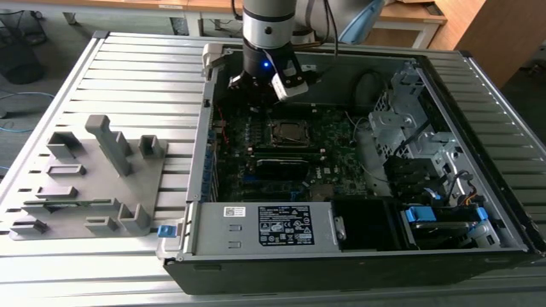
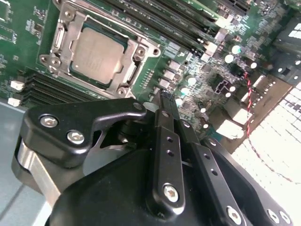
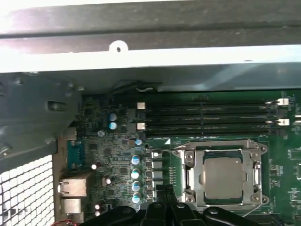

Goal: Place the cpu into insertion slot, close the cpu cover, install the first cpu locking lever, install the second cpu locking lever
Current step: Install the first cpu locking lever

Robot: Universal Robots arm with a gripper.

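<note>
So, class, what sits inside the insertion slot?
The cpu lies in the insertion slot, pale face up, framed by the cpu cover. The slot's floor beneath is covered by it.

The silver-grey cpu lies flat in the insertion slot on the green board, with the silvery cpu cover down, framing it.

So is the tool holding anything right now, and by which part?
Nothing is held. The tool is shut with nothing between its fingers, and the cpu lies seated on the green board, apart from it.
</note>
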